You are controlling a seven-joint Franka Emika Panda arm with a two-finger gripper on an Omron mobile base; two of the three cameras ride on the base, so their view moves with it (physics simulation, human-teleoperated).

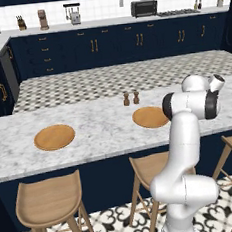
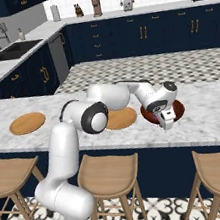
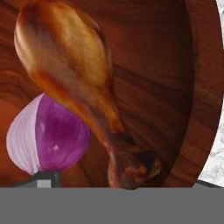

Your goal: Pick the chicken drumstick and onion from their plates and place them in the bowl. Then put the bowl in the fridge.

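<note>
The hand point(image 2: 163, 121) is down at the bowl point(image 2: 179, 111), sitting over its near rim toward the near edge of the marble surface point(image 2: 208, 110). The two tips point(image 3: 43, 179) only just poke in at the bottom of the hand view, so whether it's released or clenched can't really be told from here, but nothing looks pinched between them. Right in front of the camera, the chicken drumstick point(image 3: 72, 83) lies inside the bowl, fat end at the top of that view and the bone knob down near the tips. The onion point(image 3: 46, 135) sits just beside it, touching or nearly so, also on the dark reddish wood. Moving outward along the surface, one plate point(image 2: 121, 118) lies just beside the bowl with the arm's elbow partly over it, and the other plate point(image 2: 27, 123) is well apart toward the surface's left end. Two small shakers point(image 1: 131, 98) stand near the far edge, behind the middle plate. Wooden stools point(image 1: 48, 202) line the near side.
</note>
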